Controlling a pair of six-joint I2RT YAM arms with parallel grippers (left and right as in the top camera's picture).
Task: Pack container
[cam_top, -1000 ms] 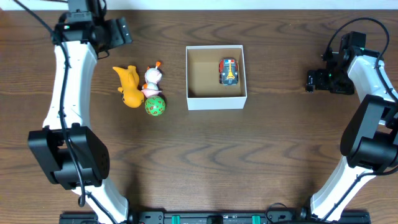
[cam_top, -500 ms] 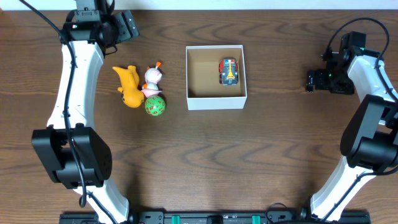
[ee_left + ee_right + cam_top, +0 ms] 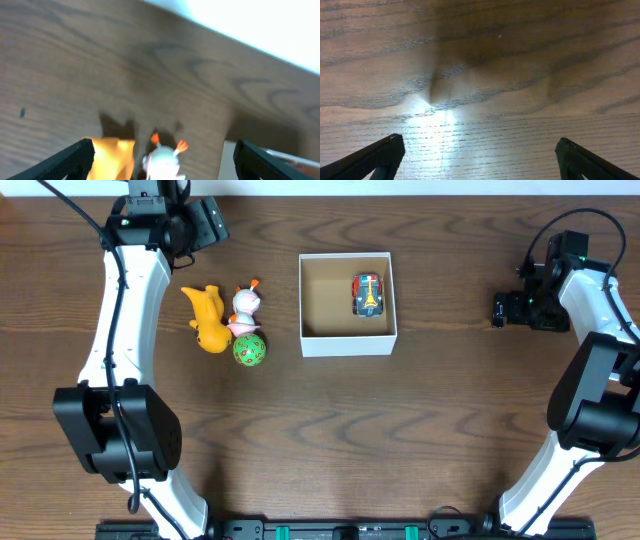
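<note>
White-walled, the one box (image 3: 348, 344) is sitting on the bench (image 3: 400, 430), holding one toy car (image 3: 368, 294). Three toys are lying near it: yellow animal (image 3: 207, 319), white figure (image 3: 244, 305), green ball (image 3: 250, 349). The left end effector (image 3: 205, 222) and the right end effector (image 3: 503, 309) are gaping wide, empty.

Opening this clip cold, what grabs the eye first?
The white-walled container at mid-table, with a toy car in its right half. Just left of it lies a bright cluster: a yellow toy, a white toy and a green ball. Both hands are open and empty, the left hand near the far edge beyond the cluster, the right hand far right.
</note>
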